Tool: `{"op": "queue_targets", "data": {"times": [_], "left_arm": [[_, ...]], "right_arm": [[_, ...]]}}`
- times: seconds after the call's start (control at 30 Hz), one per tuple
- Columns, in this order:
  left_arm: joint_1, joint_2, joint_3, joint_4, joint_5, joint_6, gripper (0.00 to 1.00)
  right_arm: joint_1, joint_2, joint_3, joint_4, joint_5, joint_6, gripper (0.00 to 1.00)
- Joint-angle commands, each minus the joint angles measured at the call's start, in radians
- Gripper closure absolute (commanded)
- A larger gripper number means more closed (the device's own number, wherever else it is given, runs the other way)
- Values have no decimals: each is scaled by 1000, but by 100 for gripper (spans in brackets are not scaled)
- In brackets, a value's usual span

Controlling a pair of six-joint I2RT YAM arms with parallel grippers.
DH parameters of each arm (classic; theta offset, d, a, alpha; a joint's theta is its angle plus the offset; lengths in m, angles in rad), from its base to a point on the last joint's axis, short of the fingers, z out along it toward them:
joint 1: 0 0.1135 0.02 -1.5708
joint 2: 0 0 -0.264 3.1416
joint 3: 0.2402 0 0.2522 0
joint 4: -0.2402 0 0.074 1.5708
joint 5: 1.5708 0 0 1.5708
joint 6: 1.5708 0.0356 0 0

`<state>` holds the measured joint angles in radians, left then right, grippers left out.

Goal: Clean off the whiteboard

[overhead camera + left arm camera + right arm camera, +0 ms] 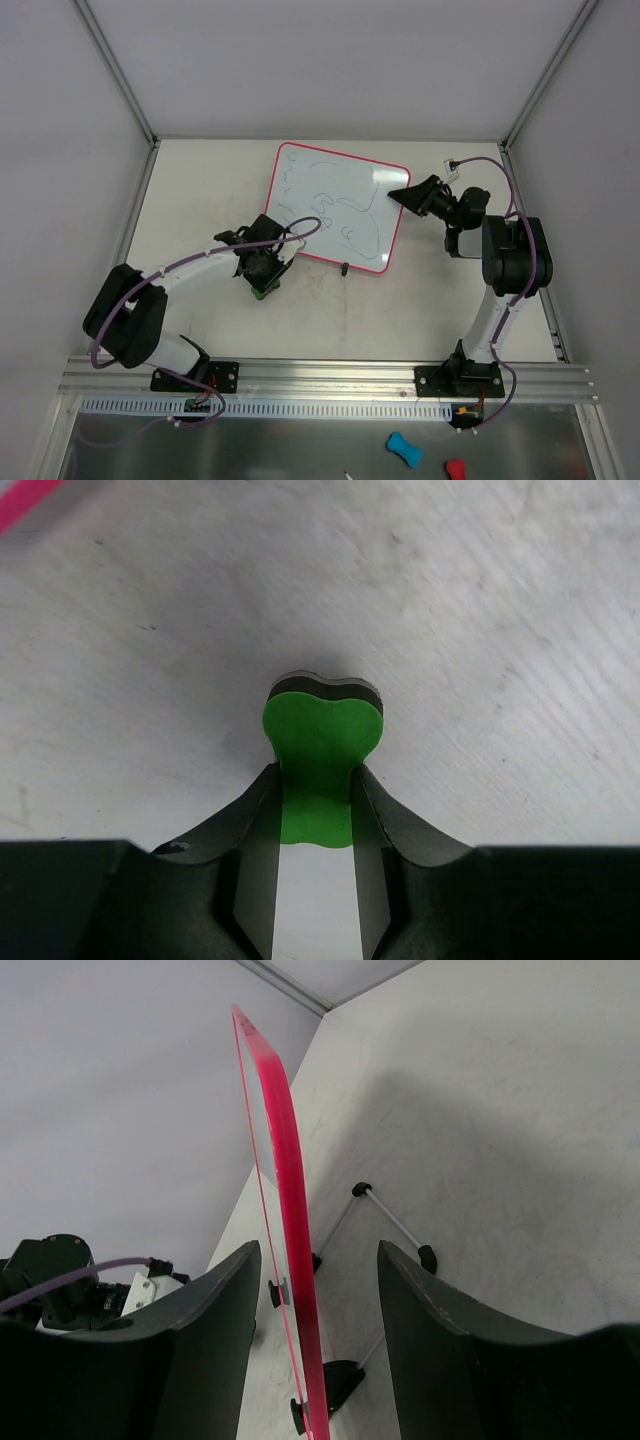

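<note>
we see the pale table [200,210] walled on three sides by white panels. the whiteboard [335,205] stands toward the middle back of it, propped at a slant on a thin wire stand [390,1218] with small black feet. its pink-red frame is turned a little askew, and thin blue-green scribbles [345,215] run over most of its white face.

the left arm [170,275] reaches in from the near left, and its end lies just in front of the board's near left corner. the right arm [505,270] rises at the right and bends back toward the board's right edge.

the right gripper [317,1255] has its jaws partly spread, with the board's frame edge [285,1150] standing in the gap. we see space on either side of that edge, so nothing is gripped.

the left gripper [316,780] points down at the table, jaws pressed in on the waist of a green eraser [322,745], a small bone-shaped pad with a dark layer on its far side. we cannot tell whether the pad touches the table.

below the arms' rail [330,375] lie a blue piece [404,449] and a red piece [455,469], well apart from the board.
</note>
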<state>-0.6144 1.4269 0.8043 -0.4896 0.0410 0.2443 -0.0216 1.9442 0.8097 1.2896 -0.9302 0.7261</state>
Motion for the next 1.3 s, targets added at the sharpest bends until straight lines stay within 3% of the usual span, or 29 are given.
{"op": "queue_targets", "data": {"times": [0.0,0.13,0.43,0.83,1.27], "left_arm": [[44,24,79,-12,-30,-138,100],[56,-25,101,-10,37,-207,100],[62,-204,145,-12,-82,-385,100],[61,-414,136,-10,-197,-434,100],[61,-450,119,-14,-219,-456,100]], "right_arm": [[5,-10,22,146,-25,7,46],[5,-5,25,143,-30,7,46],[2,13,48,143,-41,36,46],[-9,18,48,145,-79,-11,46],[-20,29,149,107,-142,58,50]]}}
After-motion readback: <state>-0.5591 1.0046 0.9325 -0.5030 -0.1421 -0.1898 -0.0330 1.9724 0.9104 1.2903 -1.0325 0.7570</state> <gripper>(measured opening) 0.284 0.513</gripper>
